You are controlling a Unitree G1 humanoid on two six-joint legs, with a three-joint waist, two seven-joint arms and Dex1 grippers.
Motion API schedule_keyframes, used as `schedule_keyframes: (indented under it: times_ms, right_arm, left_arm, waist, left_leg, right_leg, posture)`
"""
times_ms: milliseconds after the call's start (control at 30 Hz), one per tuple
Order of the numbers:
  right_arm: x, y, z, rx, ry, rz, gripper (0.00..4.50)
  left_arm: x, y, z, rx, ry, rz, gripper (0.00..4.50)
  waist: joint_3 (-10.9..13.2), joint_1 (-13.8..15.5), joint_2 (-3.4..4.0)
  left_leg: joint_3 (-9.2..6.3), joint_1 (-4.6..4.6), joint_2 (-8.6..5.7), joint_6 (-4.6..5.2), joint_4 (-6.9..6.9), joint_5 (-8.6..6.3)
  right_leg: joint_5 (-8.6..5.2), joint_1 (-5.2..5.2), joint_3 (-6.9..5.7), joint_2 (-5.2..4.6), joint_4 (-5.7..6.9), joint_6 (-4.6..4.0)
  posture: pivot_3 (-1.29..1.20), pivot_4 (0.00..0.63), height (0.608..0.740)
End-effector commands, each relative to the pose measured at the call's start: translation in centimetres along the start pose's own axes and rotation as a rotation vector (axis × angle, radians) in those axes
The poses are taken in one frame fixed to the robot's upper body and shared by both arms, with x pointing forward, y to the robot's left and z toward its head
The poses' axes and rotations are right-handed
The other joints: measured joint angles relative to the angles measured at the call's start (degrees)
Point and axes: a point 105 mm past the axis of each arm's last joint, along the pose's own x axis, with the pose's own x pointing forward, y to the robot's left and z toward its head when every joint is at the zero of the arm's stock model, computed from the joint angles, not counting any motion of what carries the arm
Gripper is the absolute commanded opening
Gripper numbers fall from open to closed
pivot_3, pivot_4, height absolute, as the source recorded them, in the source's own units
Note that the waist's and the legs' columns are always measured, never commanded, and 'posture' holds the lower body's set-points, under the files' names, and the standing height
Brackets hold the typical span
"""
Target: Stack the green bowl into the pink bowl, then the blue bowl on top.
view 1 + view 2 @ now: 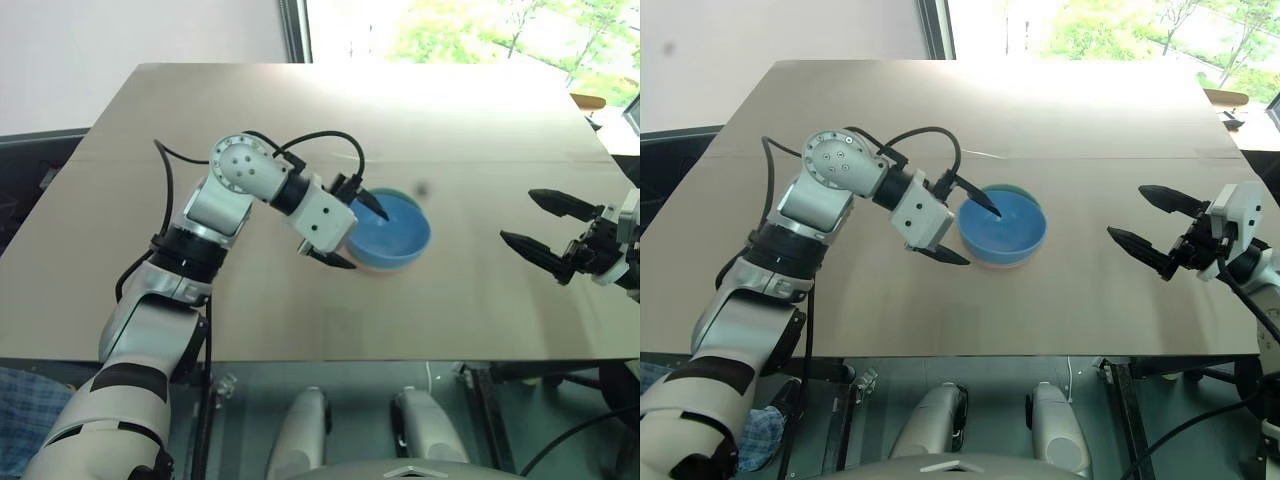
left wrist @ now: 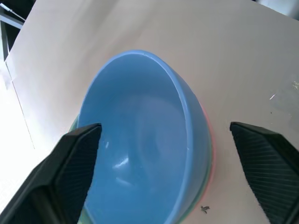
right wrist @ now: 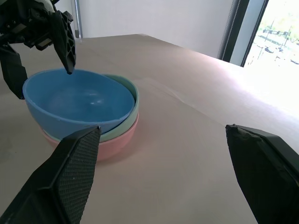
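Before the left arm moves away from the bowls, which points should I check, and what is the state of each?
1. Blue bowl on top of the stack: ok, though it sits tilted.
2. Green bowl inside pink bowl: ok.
3. Left gripper open, gripping nothing: ok.
4. Left fingers clear of the blue rim: cannot tell; one tip hangs right at it.
5. Right gripper open, apart from the stack: ok.
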Motion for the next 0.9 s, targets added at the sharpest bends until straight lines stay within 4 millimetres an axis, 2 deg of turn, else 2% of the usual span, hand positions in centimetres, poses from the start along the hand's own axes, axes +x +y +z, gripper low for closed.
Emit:
schedule_keyframes:
  times_ms: [33, 100, 233, 300, 367, 533, 600, 667, 733, 900]
  right_arm:
    - [-0.1, -0.1, 0.9, -0.042, -0.025, 0.000, 4.50]
    - [-0.3, -0.1, 0.8, -0.040, -0.020, -0.008, 4.50]
    - [-0.8, -0.1, 0.4, -0.035, 0.002, -0.015, 4.50]
    - [-1.1, -0.1, 0.0, -0.031, 0.017, -0.016, 4.50]
    - [-1.4, -0.3, -0.6, -0.018, 0.041, -0.019, 4.50]
    - [-1.9, -0.8, -1.5, -0.004, 0.052, -0.015, 4.50]
    - [-2.0, -0.9, -1.6, -0.005, 0.055, -0.013, 4.50]
    - [-2.3, -1.1, -2.3, 0.004, 0.064, -0.011, 4.50]
    - [-2.5, -1.2, -2.8, 0.007, 0.074, -0.004, 4.50]
    - [-2.7, -1.0, -3.6, 0.012, 0.102, 0.048, 4.50]
  left_arm:
    - [-1.1, 1.0, 0.8, -0.061, -0.070, 0.133, 4.46]
    - [-1.9, 1.4, 0.4, -0.152, -0.110, 0.251, 4.46]
    - [-4.5, 0.4, -1.1, -0.413, -0.155, 0.438, 4.46]
    - [-5.5, -0.8, -1.7, -0.514, -0.155, 0.495, 4.46]
    - [-6.7, -2.9, -2.7, -0.659, -0.148, 0.585, 4.46]
    - [-8.6, -6.1, -3.1, -0.905, -0.184, 0.734, 4.46]
    - [-8.8, -6.8, -3.1, -0.946, -0.181, 0.768, 4.46]
    - [-8.8, -9.5, -3.4, -1.025, -0.149, 0.821, 4.46]
    - [-8.7, -11.3, -3.2, -1.075, -0.125, 0.864, 4.46]
    - [-8.6, -13.1, -3.0, -1.095, -0.073, 0.954, 4.46]
  waist:
    - [0.00, -0.05, 0.00]
    - [0.00, -0.13, 0.00]
    - [0.00, -0.14, 0.01]
    - [-0.01, -0.20, 0.01]
    - [-0.01, -0.22, 0.03]
    - [-0.02, 0.19, 0.03]
    - [-0.02, 0.47, 0.02]
    - [-0.03, 0.34, 0.04]
    - [-0.07, -0.04, 0.10]
    - [-0.06, 0.39, 0.10]
  left_leg:
    - [0.00, 0.01, 0.00, 0.00, 0.00, 0.00]
    - [0.00, 0.01, 0.01, 0.00, 0.00, 0.00]
    - [-0.04, 0.01, 0.02, 0.00, 0.00, 0.00]
    - [-0.02, 0.02, 0.02, 0.00, 0.00, 0.00]
    - [-0.03, 0.02, 0.03, 0.00, -0.01, 0.00]
    - [-0.03, 0.04, 0.04, 0.00, -0.01, 0.00]
    - [-0.10, 0.02, 0.04, 0.01, 0.00, -0.01]
    - [-0.13, 0.05, 0.03, 0.00, 0.00, -0.01]
    - [-0.01, 0.15, 0.04, 0.01, -0.04, -0.01]
    - [-0.07, 0.21, 0.07, 0.01, -0.05, -0.01]
  right_leg:
    - [0.00, 0.00, 0.00, 0.00, 0.00, 0.00]
    - [0.00, 0.00, 0.01, 0.00, 0.00, 0.00]
    - [0.00, 0.00, -0.02, 0.00, 0.02, 0.00]
    - [0.00, 0.00, 0.00, 0.00, 0.01, 0.00]
    - [0.00, -0.01, -0.01, 0.00, 0.01, 0.00]
    - [0.00, 0.01, -0.03, -0.01, 0.02, 0.00]
    - [0.00, 0.03, -0.11, -0.02, 0.00, 0.00]
    - [0.00, 0.10, -0.14, -0.04, -0.02, 0.00]
    - [0.00, 0.15, -0.02, -0.05, -0.06, -0.01]
    - [0.00, 0.21, -0.10, -0.04, -0.02, -0.02]
  posture:
    - [0.00, 0.150, 0.740]
    - [0.00, 0.150, 0.740]
    - [0.00, 0.150, 0.740]
    - [0.00, 0.150, 0.740]
    - [0.00, 0.150, 0.740]
    - [0.00, 0.150, 0.740]
    - [0.00, 0.150, 0.740]
    - [0.00, 0.150, 0.740]
    - [0.00, 0.150, 0.740]
    - [0.00, 0.150, 0.740]
